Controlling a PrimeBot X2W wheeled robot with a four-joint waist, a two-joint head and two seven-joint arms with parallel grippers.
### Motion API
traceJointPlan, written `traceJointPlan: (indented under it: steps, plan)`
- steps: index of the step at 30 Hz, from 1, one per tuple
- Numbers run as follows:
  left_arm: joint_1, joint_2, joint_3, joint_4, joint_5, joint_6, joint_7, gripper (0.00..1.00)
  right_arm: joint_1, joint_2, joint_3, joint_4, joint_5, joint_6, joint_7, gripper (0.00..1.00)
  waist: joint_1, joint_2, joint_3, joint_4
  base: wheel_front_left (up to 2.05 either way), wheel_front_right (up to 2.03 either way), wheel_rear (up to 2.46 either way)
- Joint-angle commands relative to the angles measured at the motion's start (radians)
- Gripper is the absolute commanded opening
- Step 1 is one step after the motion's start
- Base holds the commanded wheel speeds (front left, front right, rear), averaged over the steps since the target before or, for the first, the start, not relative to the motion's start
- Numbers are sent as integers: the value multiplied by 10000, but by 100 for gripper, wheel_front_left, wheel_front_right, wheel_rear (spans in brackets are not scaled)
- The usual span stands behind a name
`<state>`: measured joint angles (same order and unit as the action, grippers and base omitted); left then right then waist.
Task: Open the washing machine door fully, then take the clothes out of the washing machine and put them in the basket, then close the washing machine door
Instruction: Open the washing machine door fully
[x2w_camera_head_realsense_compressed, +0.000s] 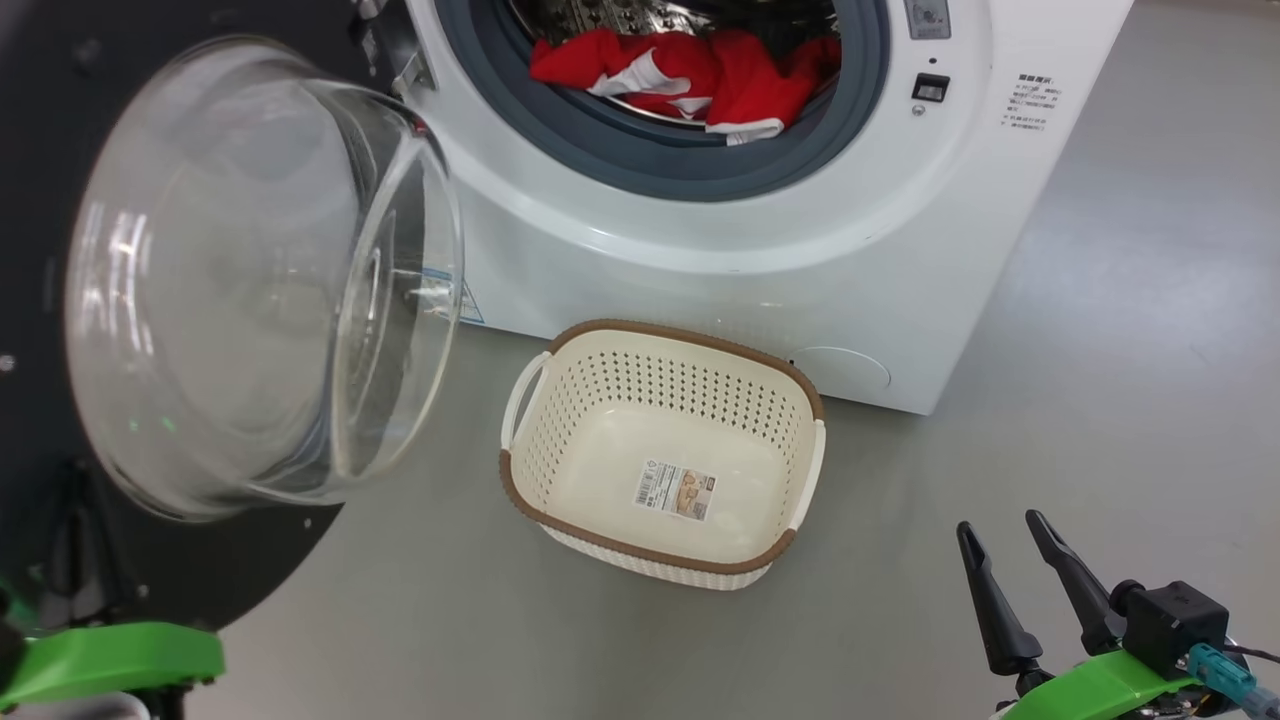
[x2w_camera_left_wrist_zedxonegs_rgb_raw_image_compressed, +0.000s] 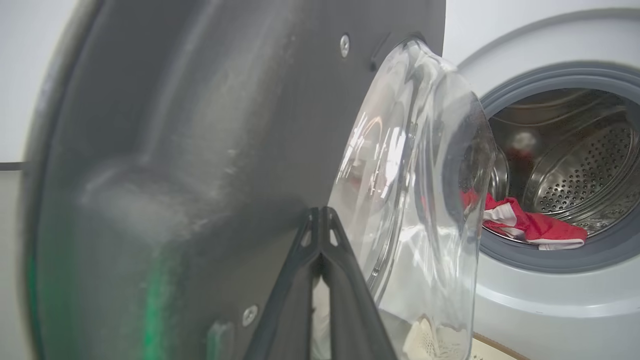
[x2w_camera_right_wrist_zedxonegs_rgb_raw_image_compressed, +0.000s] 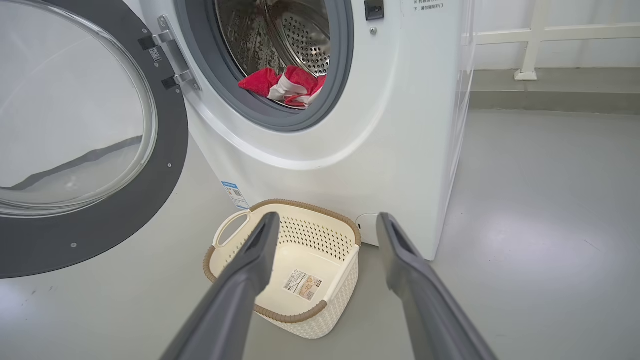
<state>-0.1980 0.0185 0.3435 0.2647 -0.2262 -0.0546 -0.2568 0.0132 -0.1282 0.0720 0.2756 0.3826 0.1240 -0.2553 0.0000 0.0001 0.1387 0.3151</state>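
Note:
The washing machine (x2w_camera_head_realsense_compressed: 760, 230) stands with its door (x2w_camera_head_realsense_compressed: 260, 280) swung out to the left, the glass bowl facing inward. Red clothes (x2w_camera_head_realsense_compressed: 700, 75) with white trim lie in the steel drum, at the front of the opening (x2w_camera_right_wrist_zedxonegs_rgb_raw_image_compressed: 285, 87) (x2w_camera_left_wrist_zedxonegs_rgb_raw_image_compressed: 530, 227). The cream basket (x2w_camera_head_realsense_compressed: 665, 450) sits empty on the floor in front of the machine (x2w_camera_right_wrist_zedxonegs_rgb_raw_image_compressed: 290, 270). My left gripper (x2w_camera_left_wrist_zedxonegs_rgb_raw_image_compressed: 320, 212) is shut, its tips close against the door's dark inner rim (x2w_camera_left_wrist_zedxonegs_rgb_raw_image_compressed: 200, 150) beside the glass bowl. My right gripper (x2w_camera_head_realsense_compressed: 1000, 528) is open at the lower right, pointing toward the basket (x2w_camera_right_wrist_zedxonegs_rgb_raw_image_compressed: 325, 225).
Grey floor (x2w_camera_head_realsense_compressed: 1100, 400) spreads to the right of the machine and around the basket. A white railing (x2w_camera_right_wrist_zedxonegs_rgb_raw_image_compressed: 530, 40) runs along the far wall. The open door blocks the left side.

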Motion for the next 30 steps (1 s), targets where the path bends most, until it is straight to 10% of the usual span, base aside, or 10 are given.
traceJointPlan:
  steps: [1,30]
  plan:
    - [-429,411,695,-136,139,-1,-49,0,-339,-199,174,-274,95,67,-65,100,0,-1,79,-39,0,0,0]
    - [-2801,1424,3905,2032,1046,-647,-49,0,-974,-528,116,-503,135,67,-65,100,0,-1,1266,-456,0,0,0]
